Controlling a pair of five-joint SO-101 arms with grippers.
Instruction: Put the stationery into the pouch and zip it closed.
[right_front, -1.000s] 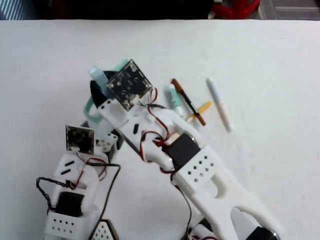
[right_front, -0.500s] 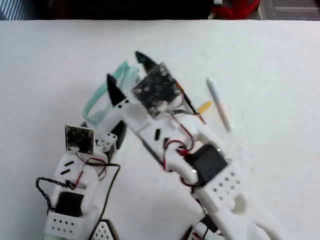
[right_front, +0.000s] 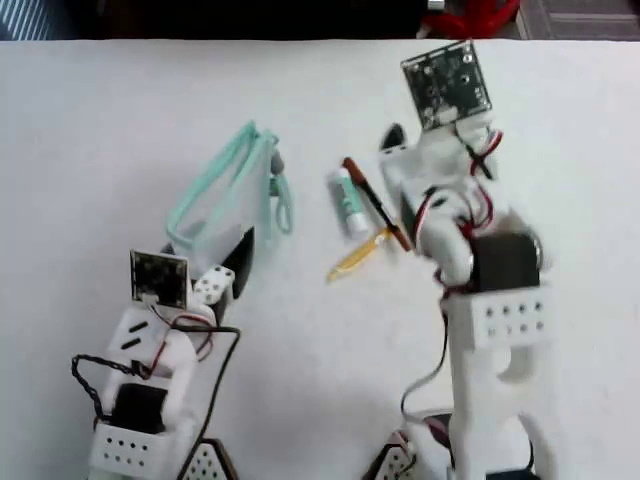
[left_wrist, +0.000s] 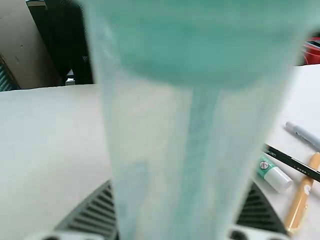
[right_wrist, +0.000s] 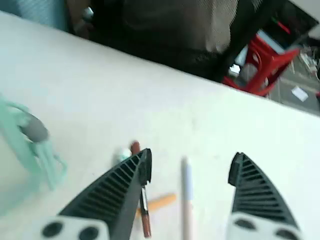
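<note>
The see-through pouch (right_front: 222, 200) with mint trim stands near the left of the table, its mouth facing away from the arms. My left gripper (right_front: 238, 262) is shut on its near edge, and the pouch (left_wrist: 195, 125) rises between the fingers (left_wrist: 90, 217). A glue stick (right_front: 348, 200), a brown pencil (right_front: 375, 205) and an orange pen (right_front: 358, 255) lie to the right of the pouch. My right gripper (right_front: 405, 150) hangs open above a white pen (right_wrist: 186, 192), beside the pencil (right_wrist: 144, 217), orange pen (right_wrist: 160, 202) and glue stick (right_wrist: 121, 155).
The grey zipper pull (right_front: 277, 160) and a mint loop (right_front: 283, 205) hang at the pouch's right end. The white table (right_front: 120, 110) stretches wide on all sides. A red chair (right_wrist: 262, 60) stands beyond the far edge.
My right arm has swung from over the pouch to the right and now hangs above the pens. The orange pen has not moved. The left arm has stayed put.
</note>
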